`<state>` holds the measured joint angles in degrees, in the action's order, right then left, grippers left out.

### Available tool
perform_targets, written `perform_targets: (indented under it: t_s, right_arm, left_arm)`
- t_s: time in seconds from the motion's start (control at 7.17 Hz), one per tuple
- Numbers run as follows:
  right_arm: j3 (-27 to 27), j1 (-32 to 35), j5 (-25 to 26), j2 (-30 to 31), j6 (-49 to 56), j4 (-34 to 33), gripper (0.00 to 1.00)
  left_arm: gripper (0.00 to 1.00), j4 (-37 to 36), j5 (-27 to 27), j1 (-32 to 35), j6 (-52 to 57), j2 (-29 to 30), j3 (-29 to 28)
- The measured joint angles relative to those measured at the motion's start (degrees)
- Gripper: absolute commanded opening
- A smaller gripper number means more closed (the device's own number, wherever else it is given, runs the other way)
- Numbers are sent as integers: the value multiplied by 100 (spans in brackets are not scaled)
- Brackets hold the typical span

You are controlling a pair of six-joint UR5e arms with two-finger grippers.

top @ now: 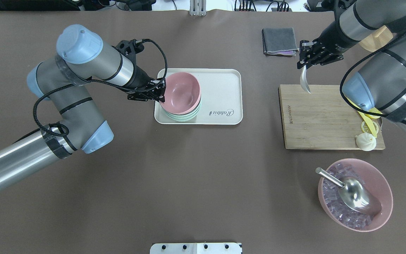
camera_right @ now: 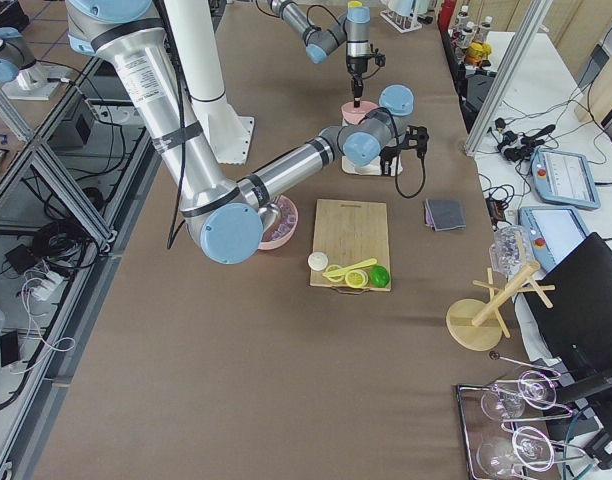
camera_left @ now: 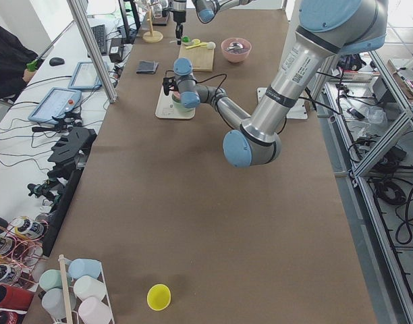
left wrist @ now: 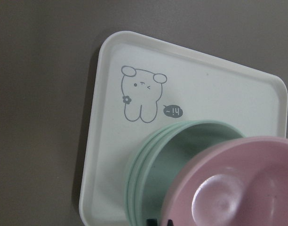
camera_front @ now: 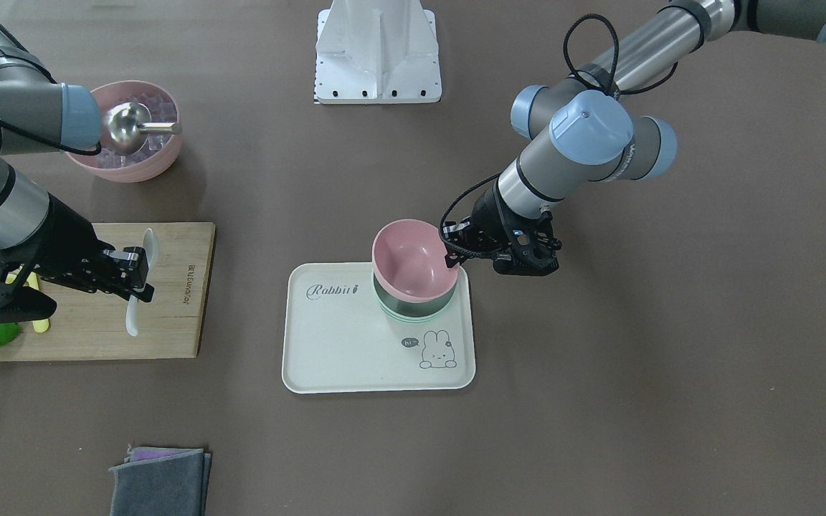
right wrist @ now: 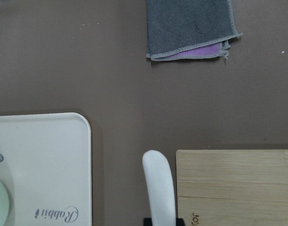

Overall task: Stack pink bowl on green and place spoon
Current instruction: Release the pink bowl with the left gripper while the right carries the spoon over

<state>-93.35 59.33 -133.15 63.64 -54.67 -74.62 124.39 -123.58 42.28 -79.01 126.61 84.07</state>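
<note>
Brown tabletop (top: 196, 169) surrounds the work area, and a wide strip of it separates the tray (top: 224, 81) from the cutting board (top: 323, 116). The tray lies flat with its rounded rim free on all four sides. Its half toward the board carries only printed lettering.

The green bowls (top: 182, 118) stand nested in the tray's corner nearest the left arm. The pink bowl (top: 182, 91) sits on top of them, tilted, with its opening turned partly toward the robot's left. It is matte pink, smooth inside, and nothing is in it. The left gripper (top: 160, 92) comes in from the tray's short side, and its fingers are pinched on the pink bowl's rim.

The right gripper (top: 307, 61) hangs over the far corner of the cutting board, on the side nearest the tray. Its fingers are clamped on the handle of the spoon (top: 305, 80). The spoon is plain white, and its rounded end points down beside the board's edge. A folded grey cloth (top: 280, 40) lies beyond that corner, apart from both tray and board.
</note>
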Motion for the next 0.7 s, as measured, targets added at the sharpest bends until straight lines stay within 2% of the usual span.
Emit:
perform_targets:
  t_s: [0.14, 0.28, 0.42, 0.7]
  right_arm:
    - [-4, 0, 0, 1, 0, 0, 0]
    - [-9, 0, 0, 4, 0, 0, 0]
    - [-13, 0, 0, 7, 0, 0, 0]
    - [-19, 0, -2, 8, 0, 0, 0]
  left_arm:
    - [0, 0, 2, 0, 1, 1, -15]
    - [61, 1, 28, 0, 5, 0, -41]
    - [98, -1, 73, 0, 7, 2, -57]
    - [99, 3, 109, -1, 0, 30, -59]
